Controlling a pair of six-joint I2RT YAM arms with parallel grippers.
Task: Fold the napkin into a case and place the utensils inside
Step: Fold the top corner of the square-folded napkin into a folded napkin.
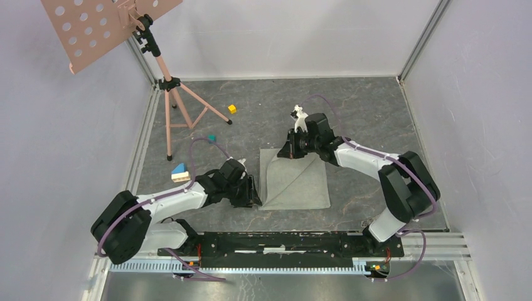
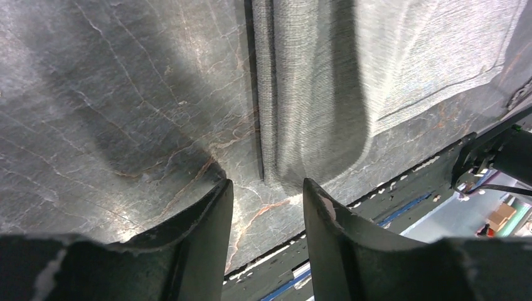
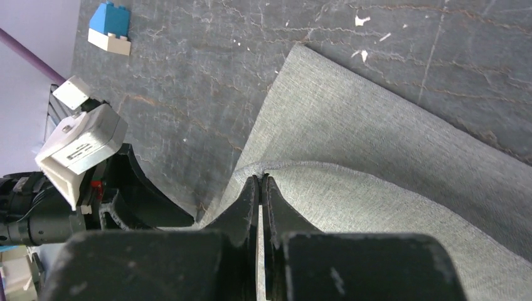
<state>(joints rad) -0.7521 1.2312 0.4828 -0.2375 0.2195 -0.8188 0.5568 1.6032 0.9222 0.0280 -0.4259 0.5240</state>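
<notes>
The pale grey-green napkin (image 1: 295, 179) lies on the dark marbled table, its upper layer partly lifted, with a diagonal crease across it. My right gripper (image 1: 290, 150) is at its far left corner, shut on the cloth's edge; in the right wrist view the jaws (image 3: 261, 179) pinch a raised fold of napkin (image 3: 376, 200). My left gripper (image 1: 256, 197) is open and empty, low over the table just left of the napkin's near left corner; in the left wrist view the napkin (image 2: 326, 81) lies just beyond the open fingertips (image 2: 266, 185). No utensils are in view.
A pink perforated stand on a tripod (image 1: 169, 94) is at the far left. A yellow cube (image 1: 232, 108), a teal cube (image 1: 212, 138) and a blue-and-white block (image 1: 180, 172) lie left of the napkin. The metal rail (image 1: 282, 244) runs along the near edge.
</notes>
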